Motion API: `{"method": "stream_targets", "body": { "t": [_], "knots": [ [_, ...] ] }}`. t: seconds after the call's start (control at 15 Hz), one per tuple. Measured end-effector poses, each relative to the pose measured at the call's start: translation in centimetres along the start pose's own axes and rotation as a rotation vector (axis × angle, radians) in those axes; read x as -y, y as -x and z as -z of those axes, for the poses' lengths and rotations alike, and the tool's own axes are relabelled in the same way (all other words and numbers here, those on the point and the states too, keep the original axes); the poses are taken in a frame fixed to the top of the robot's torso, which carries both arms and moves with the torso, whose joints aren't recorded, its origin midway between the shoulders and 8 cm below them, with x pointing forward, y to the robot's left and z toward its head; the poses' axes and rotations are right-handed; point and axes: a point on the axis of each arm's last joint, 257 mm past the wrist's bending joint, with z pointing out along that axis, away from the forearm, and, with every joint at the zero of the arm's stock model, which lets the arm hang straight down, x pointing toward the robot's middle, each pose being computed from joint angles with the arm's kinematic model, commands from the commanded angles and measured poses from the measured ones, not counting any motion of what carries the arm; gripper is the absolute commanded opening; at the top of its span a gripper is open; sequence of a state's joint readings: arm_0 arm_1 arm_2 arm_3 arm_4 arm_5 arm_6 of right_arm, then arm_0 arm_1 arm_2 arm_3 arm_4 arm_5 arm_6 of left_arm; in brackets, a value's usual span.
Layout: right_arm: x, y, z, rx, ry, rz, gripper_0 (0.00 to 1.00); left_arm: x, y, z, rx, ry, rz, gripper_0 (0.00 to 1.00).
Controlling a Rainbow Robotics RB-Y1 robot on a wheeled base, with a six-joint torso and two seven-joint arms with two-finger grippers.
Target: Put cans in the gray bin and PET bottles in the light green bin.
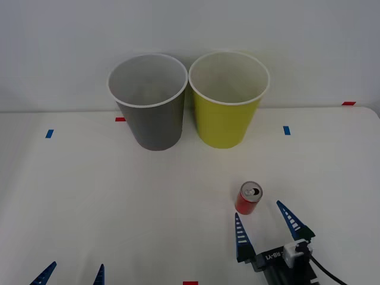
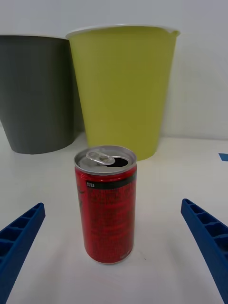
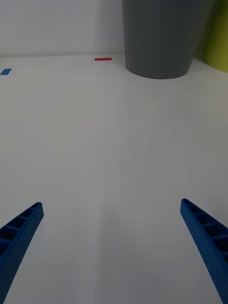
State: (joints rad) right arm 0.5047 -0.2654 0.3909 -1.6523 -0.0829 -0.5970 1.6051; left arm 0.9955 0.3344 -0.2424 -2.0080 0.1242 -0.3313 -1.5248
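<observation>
While right hand [image 1: 265, 224] gapes near one can [image 1: 248, 198], two bins, gray bin [image 1: 151, 119], light green bin [image 1: 227, 116].

The front camera looks down on the table [image 1: 89, 202] from above, while both low wrist cameras face forward, sharing the gray bin [image 1: 151, 101] with it.

The left pincer [image 1: 72, 274] is cut by the front view's lower edge, with just two blue tips poking up. The right arm behind the right pincer [image 1: 266, 227] runs off that same edge. In the right wrist view the gray bin [image 2: 35, 92] is clipped at the side, and the small print on the red can [image 2: 105, 204] is too fine to read. In the left wrist view the light green bin [image 3: 219, 35] is a sliver at the edge.
</observation>
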Motion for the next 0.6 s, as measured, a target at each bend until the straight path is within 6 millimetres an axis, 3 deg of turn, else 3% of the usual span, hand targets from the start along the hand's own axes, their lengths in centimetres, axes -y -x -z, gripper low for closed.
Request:
{"method": "stream_targets", "body": {
  "t": [0.6],
  "knots": [
    [0.3,-0.4,-3.2,-0.006,-0.009,0.014,1.0,0.0,0.0,0.0,0.0,0.0,0.0,1.0]
  ]
}}
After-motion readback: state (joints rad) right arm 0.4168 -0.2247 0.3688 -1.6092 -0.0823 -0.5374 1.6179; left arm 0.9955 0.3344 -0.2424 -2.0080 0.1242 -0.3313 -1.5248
